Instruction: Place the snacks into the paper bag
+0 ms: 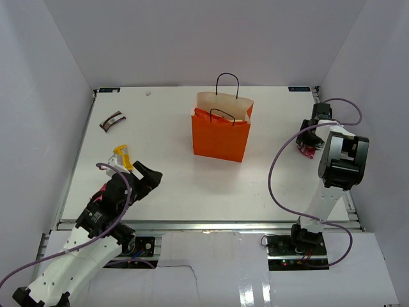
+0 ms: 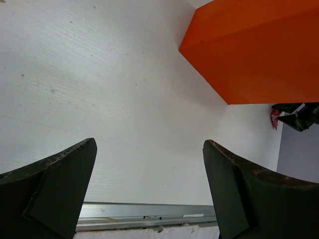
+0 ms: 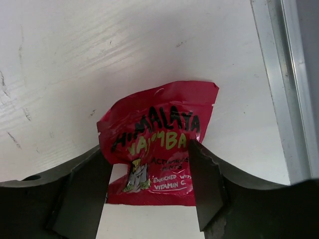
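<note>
Snack packet [image 3: 159, 134] within right end effector [image 3: 147, 149]

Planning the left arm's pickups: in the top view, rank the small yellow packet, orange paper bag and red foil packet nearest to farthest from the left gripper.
1. Small yellow packet, just beside the left gripper.
2. Orange paper bag, table centre.
3. Red foil packet, far right edge.

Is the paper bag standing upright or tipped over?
Upright: the paper bag stands on its base, mouth open upward, handles raised.
</note>
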### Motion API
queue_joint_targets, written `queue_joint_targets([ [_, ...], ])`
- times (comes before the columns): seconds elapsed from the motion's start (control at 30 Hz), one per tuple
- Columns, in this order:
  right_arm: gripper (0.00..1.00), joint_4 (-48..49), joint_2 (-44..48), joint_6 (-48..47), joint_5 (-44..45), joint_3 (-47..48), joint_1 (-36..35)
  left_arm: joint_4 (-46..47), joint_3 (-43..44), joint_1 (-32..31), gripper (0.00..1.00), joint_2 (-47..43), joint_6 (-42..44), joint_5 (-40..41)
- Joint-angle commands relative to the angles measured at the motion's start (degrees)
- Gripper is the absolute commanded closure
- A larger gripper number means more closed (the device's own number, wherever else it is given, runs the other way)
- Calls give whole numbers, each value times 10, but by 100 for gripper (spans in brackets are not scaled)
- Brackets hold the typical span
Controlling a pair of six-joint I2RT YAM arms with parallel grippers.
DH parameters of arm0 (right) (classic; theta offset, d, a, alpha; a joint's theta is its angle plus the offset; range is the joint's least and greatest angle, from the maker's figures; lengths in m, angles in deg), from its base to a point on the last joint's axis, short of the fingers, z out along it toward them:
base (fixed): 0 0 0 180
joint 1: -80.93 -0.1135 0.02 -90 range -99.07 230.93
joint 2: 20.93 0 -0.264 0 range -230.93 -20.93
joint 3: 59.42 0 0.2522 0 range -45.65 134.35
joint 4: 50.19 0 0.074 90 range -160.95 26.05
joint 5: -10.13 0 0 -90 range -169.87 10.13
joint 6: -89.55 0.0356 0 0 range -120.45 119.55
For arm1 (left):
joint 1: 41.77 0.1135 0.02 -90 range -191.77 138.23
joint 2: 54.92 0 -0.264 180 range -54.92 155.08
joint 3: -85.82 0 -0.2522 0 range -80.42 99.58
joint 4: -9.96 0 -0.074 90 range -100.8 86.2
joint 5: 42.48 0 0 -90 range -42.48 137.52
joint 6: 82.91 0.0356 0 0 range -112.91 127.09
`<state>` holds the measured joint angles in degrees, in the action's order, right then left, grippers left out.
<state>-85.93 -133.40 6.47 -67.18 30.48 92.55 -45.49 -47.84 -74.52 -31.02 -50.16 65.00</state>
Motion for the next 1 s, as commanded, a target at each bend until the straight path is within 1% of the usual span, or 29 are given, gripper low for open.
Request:
queue_joint_targets([
  [0.0,35,25,11,27,-22,-32,3,-10,19,1,2,11,-11,7],
  [0.03,39,32,14,26,-25,-49,3,-9,16,1,2,12,-12,7],
  [0.07,47,35,17,25,-27,-56,3,-8,14,1,2,12,-13,7],
  [0.13,54,47,31,19,-31,-70,3,-6,13,1,2,11,-13,7],
  [0.17,62,51,37,16,-33,-83,2,-6,13,1,2,9,-13,8],
  [0.23,68,62,65,2,-36,-97,3,-3,12,1,2,5,-12,9],
  [0.27,75,73,73,-3,-38,-103,3,-4,10,1,2,2,-12,10],
  [0.37,85,90,120,-42,-57,-123,3,-4,8,1,2,-8,-12,11],
  [0.43,88,96,161,-66,-89,-129,3,-4,6,1,2,-15,-12,11],
  [0.5,92,91,203,-124,-131,-126,3,-4,4,1,2,-24,-13,12],
  [0.53,92,85,219,-148,-202,-115,3,-4,3,1,2,-27,-14,12],
  [0.57,92,78,233,-194,-237,-108,3,-5,3,1,2,-30,-15,12],
  [0.6,92,64,264,-217,-279,-101,3,-4,3,1,2,-36,-15,12],
  [0.67,92,42,308,-272,-435,-68,2,-4,2,1,2,-43,-15,12],
  [0.7,92,42,319,-280,-435,-56,2,-4,2,1,2,-45,-16,12],
  [0.73,92,31,327,-286,-503,-21,2,-4,2,1,2,-47,-16,12],
  [0.8,92,13,336,-297,-568,25,-9,-5,2,1,2,-50,-19,11],
  [0.83,92,-13,334,-300,-632,50,-17,-5,2,1,2,-52,-21,10],
  [0.87,92,-25,328,-302,-655,99,-39,-5,1,1,2,-52,-22,10],
  [0.93,92,-52,322,-311,-681,141,-72,-4,1,1,2,-52,-24,10],
  [0.97,92,-54,319,-313,-684,169,-108,-4,2,1,2,-52,-26,11],
])
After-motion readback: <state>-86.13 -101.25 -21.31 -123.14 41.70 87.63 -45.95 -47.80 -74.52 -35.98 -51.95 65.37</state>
